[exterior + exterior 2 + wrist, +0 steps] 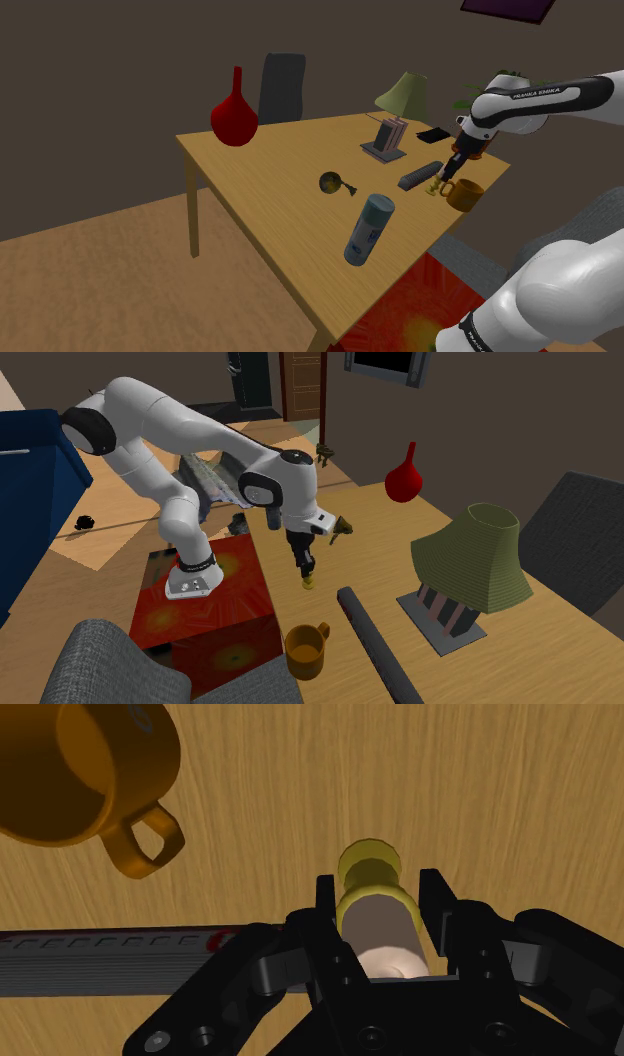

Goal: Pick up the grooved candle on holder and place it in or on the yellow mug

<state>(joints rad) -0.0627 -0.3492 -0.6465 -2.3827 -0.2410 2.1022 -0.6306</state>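
End effector (380, 888) closed around candle (378, 922), clasp plain in wrist view, mug (75, 774) nearby

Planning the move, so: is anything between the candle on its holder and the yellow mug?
Nothing visible: bare wooden table separates the pale candle on its yellow holder from the amber-yellow mug; the long dark remote lies aside.

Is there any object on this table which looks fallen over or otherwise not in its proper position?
The small brass-coloured cup near the middle of the table seems to lie on its side, its mouth facing sideways. The grey-green can near it looks slanted; whether it lies flat I cannot tell. The mug stands upright.
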